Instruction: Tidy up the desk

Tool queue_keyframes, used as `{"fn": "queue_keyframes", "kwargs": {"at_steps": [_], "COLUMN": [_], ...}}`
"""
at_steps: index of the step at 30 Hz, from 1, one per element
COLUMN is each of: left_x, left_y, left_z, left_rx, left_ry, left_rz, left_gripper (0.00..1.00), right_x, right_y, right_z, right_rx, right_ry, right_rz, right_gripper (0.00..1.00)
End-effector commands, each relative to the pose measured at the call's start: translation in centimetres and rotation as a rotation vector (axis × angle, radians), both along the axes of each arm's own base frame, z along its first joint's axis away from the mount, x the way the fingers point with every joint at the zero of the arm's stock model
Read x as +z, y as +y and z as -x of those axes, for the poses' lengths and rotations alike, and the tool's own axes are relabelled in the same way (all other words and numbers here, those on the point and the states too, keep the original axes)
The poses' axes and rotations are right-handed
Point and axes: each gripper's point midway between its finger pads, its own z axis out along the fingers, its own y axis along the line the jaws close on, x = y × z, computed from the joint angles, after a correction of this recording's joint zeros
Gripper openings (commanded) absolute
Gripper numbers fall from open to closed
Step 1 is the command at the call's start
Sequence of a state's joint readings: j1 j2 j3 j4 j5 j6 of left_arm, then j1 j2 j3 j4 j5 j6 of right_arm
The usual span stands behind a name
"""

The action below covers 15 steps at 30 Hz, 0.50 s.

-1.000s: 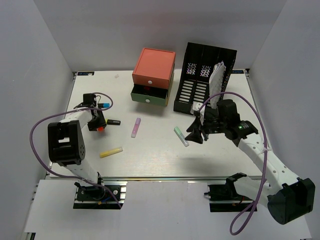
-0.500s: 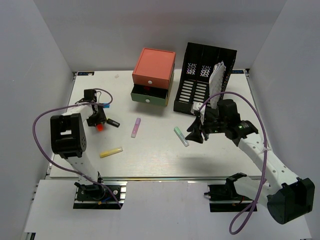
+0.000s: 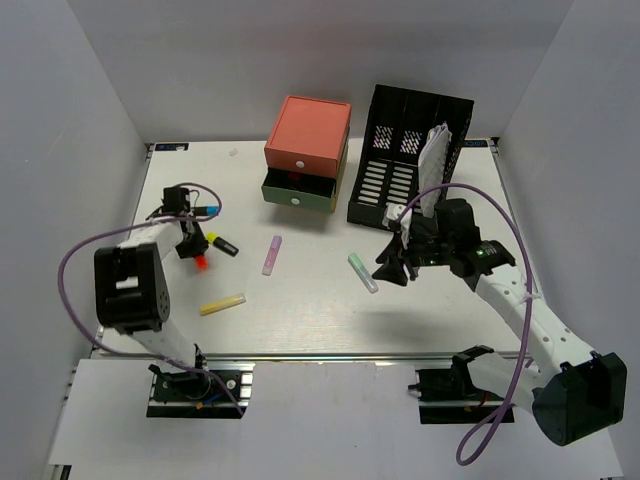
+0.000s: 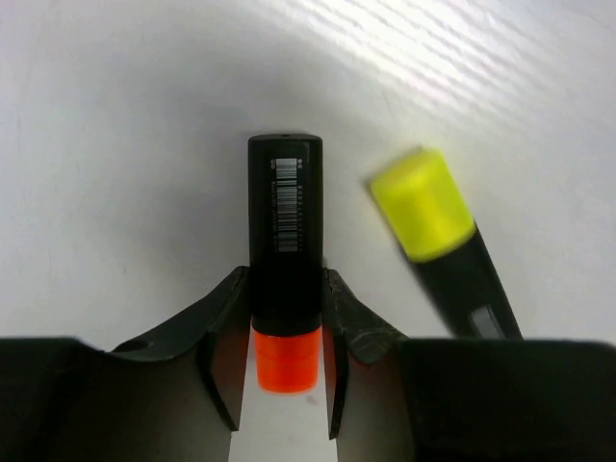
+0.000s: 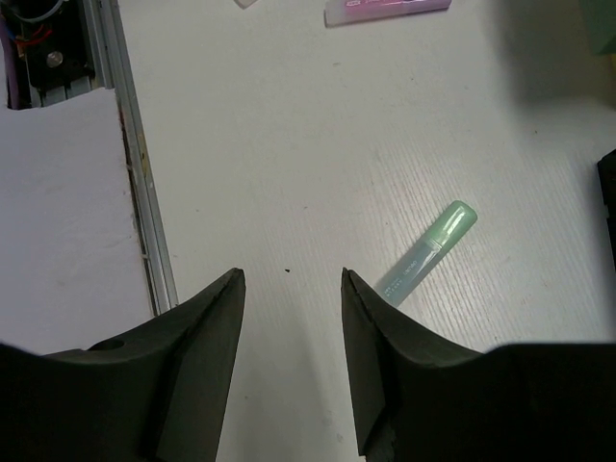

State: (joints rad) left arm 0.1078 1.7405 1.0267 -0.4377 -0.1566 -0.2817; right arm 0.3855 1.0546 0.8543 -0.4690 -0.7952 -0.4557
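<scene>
Top view, counter: the counter (image 3: 300, 310) is a wide white flat top that fills the middle of the view, with a metal rail (image 3: 330, 358) along its near edge.
Top view, far side: a drawer box (image 3: 307, 152) with an orange top stands beside a black rack (image 3: 405, 155) holding a crumpled paper (image 3: 435, 160).
Top view, loose things: a pink marker (image 3: 271, 255), a green marker (image 3: 362, 272) and a yellow marker (image 3: 222, 304) lie well apart in the middle; a blue-capped marker (image 3: 205, 211) lies at the left.
Top view, claws: the left claw (image 3: 192, 248) is low at the left and the right claw (image 3: 392, 275) hangs just beside the green marker.
Left wrist, counter: white counter (image 4: 115, 144) fills the background.
Left wrist, claw: the left claw (image 4: 285, 279) is narrow, its fingers (image 4: 231, 327) pressed on both sides of an orange marker (image 4: 285, 221) with a black body.
Left wrist, in the way: a yellow-capped marker (image 4: 423, 207) lies close on the right, angled, apart from the held one.
Right wrist, counter: bare counter (image 5: 289, 125), with the rail (image 5: 135, 173) at its left.
Right wrist, claw: the right claw (image 5: 291, 279) stands wide with nothing between its fingers.
Right wrist, nearby: the green marker (image 5: 428, 250) lies by the right finger; the pink marker (image 5: 385, 10) is at the top edge.
</scene>
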Motion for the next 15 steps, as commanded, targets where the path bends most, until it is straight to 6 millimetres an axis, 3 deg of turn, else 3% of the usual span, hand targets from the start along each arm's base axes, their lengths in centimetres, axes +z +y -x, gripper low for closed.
{"fn": "queue_keyframes", "kwargs": {"at_steps": [1, 2, 3, 4, 5, 6, 7, 11, 15], "left_x": [6.9, 7.9, 9.3, 12.1, 13.6, 14.9, 15.8, 19.4, 21.7], "left_y": [-1.5, -2.2, -4.8, -6.2, -8.1, -9.8, -10.9, -15.2, -19.0], "left_z": [-0.7, -0.4, -0.5, -0.8, -0.9, -0.6, -0.4, -0.1, 0.1], "left_rx": [0.010, -0.007, -0.102, -0.176, -0.246, -0.312, -0.346, -0.439, -0.446], "left_ry": [-0.235, -0.275, -0.333, -0.455, -0.509, -0.535, -0.541, -0.560, -0.550], "left_rz": [0.071, 0.097, 0.185, 0.228, 0.291, 0.364, 0.395, 0.563, 0.704], "left_gripper": [0.01, 0.00, 0.00, 0.00, 0.00, 0.00, 0.00, 0.00, 0.00], "right_x": [0.6, 0.7, 0.9, 0.9, 1.0, 1.1, 1.2, 1.2, 1.0], "right_y": [0.0, -0.1, -0.1, -0.3, -0.3, -0.4, -0.5, -0.7, -0.9], "right_z": [-0.2, -0.2, -0.2, -0.4, -0.5, -0.7, -0.9, -1.3, -1.7], "right_rx": [0.015, 0.017, 0.015, 0.004, -0.003, -0.012, -0.024, -0.051, -0.075], "right_ry": [-0.038, -0.044, -0.056, -0.056, -0.060, -0.067, -0.064, -0.062, -0.062], "right_rz": [-0.018, -0.020, -0.024, -0.024, -0.025, -0.027, -0.027, -0.024, -0.017], "right_gripper": [0.50, 0.50, 0.40, 0.31, 0.23, 0.08, 0.02, 0.00, 0.00]}}
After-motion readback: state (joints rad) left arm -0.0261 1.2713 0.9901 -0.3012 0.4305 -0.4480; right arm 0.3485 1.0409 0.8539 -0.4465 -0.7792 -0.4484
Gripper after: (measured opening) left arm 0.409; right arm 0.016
